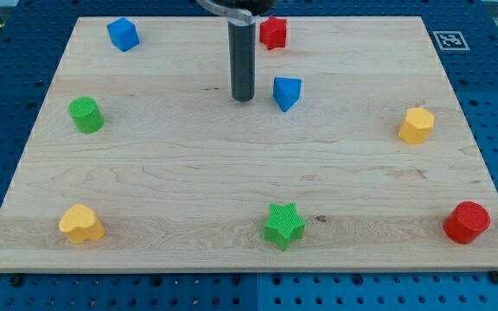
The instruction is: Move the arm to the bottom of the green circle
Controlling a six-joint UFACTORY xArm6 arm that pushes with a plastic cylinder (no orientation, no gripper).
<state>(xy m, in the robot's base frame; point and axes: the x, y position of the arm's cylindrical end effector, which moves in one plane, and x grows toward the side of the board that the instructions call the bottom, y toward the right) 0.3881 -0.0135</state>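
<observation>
The green circle (86, 114) stands near the board's left edge, at mid height. My tip (243, 97) rests on the board in the upper middle, far to the right of the green circle and slightly higher in the view. It is just left of the blue triangle (287, 92), with a small gap between them.
A blue block (123, 34) sits at top left and a red star-like block (272, 33) at top middle. A yellow hexagon (416, 125) is at right, a red circle (467, 222) at bottom right, a green star (283, 225) at bottom middle, a yellow heart (80, 224) at bottom left.
</observation>
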